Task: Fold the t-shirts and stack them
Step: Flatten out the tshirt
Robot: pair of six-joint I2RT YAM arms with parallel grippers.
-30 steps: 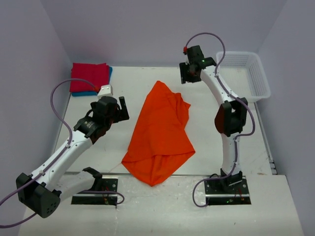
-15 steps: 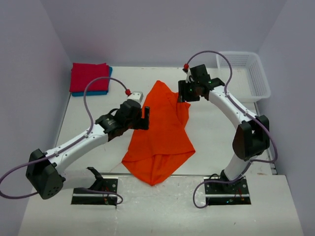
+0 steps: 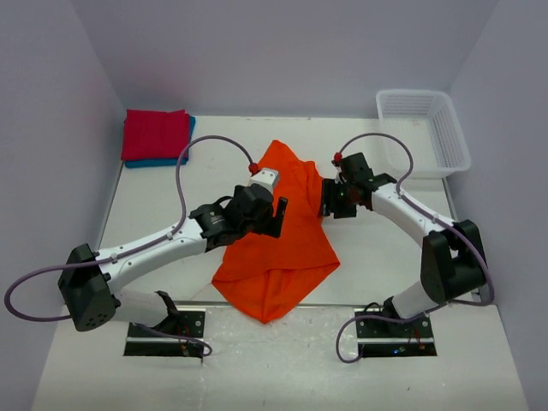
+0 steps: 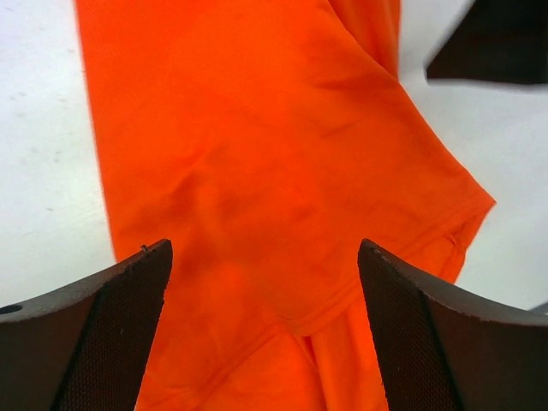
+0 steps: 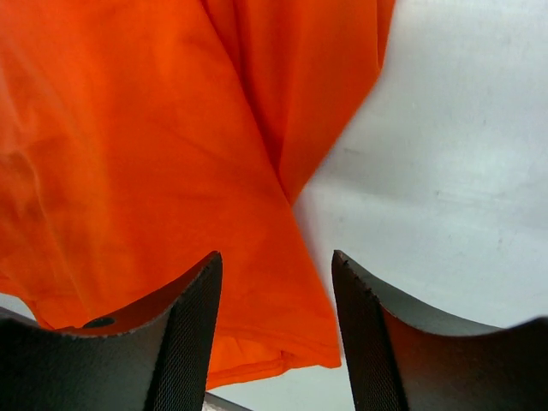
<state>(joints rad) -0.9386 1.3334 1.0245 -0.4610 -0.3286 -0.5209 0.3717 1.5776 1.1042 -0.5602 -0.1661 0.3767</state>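
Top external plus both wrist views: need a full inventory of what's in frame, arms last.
orange t-shirt: one, bright orange, crumpled and unfolded at the table's centre, between the two grippers
red t-shirt: one, crimson, folded, far-left corner, on top of the blue one
blue t-shirt: one, blue, folded under the red one, only its edges showing
basket: one, white plastic mesh, far-right corner, nothing visible inside
table: one, white
left gripper: one, black fingers, open, over the orange t-shirt's left part, holding nothing
right gripper: one, black fingers, open, at the orange t-shirt's right edge, holding nothing
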